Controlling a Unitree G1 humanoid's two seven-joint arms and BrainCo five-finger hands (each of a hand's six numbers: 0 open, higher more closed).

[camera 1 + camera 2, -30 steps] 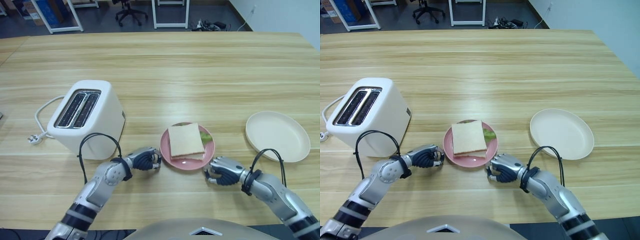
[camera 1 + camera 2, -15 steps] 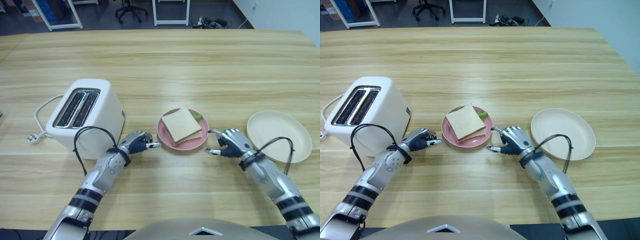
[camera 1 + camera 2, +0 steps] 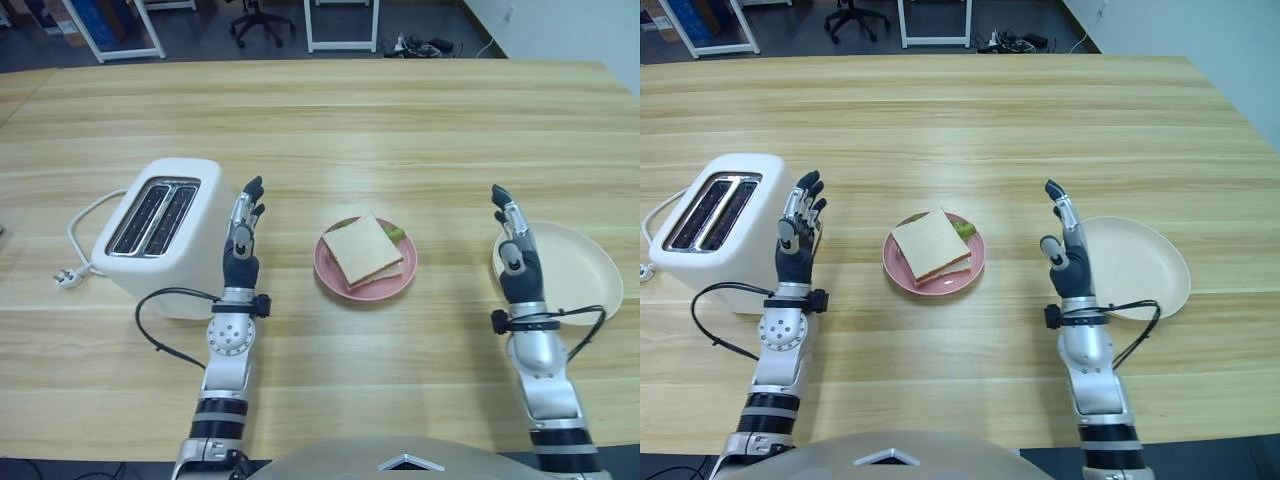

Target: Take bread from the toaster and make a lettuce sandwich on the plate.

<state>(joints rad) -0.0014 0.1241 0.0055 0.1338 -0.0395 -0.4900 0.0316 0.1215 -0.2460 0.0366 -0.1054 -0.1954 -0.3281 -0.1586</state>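
We see the sandwich lying on the pink plate, near the middle of the wooden table and between the 2 hands. The left hand is to its left and the right hand farther off to its right, both well apart from it.

The top slice is close to square, so we find no clear long axis. It is turned so that 1 corner points away from the robot and its edges run diagonally to the table's front edge. A bit of green lettuce peeks out at its far right side.

Both hands are raised on upright forearms, fingers stretched straight and close together, tips pointing up and away, holding nothing. The left hand is just beside the right wall of the white toaster, whose 2 slots run away from the robot, leaning slightly right. The right hand shows against the left rim of the cream plate; it is well above it and does not touch it. The toaster's cord loops out to its left.
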